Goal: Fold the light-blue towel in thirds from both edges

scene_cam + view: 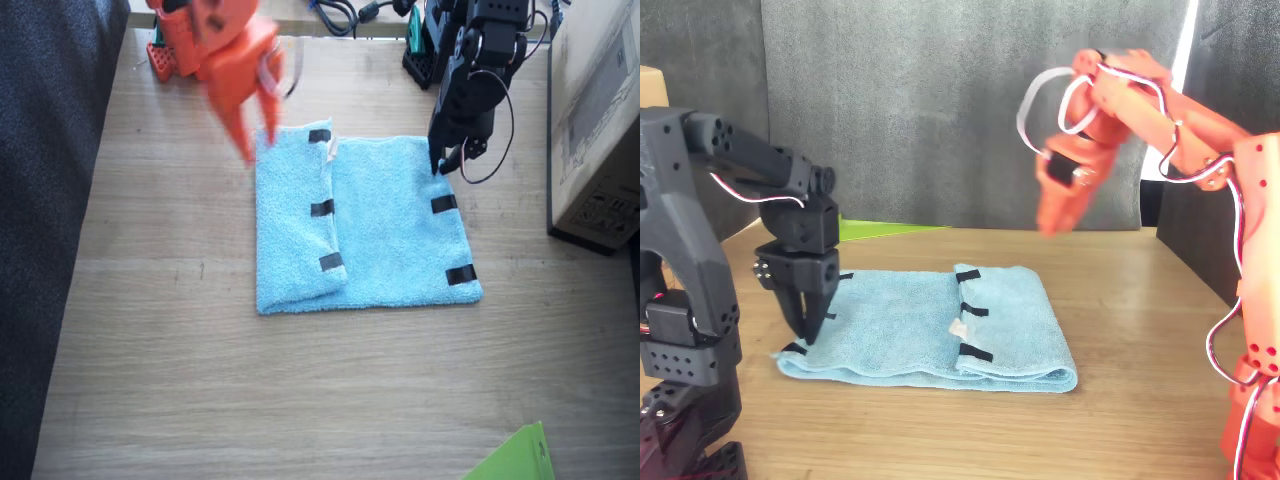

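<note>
the light-blue towel (365, 225) lies flat near the middle of the bench (300, 390), toward its far edge. one short side, with its three black tape strips (322, 208), is already folded over onto the middle, so the first third looks done. the other taped edge (452, 240) still lies flat, unfolded. the left gripper (808, 325) points down at that edge's far corner, jaws together or nearly so; whether they pinch cloth i cannot tell. the right gripper (252, 130) hangs blurred above the folded side, jaws slightly apart, holding nothing. a cardboard box (600, 120) stands at the bench edge beside the left arm; its contents are hidden.
</note>
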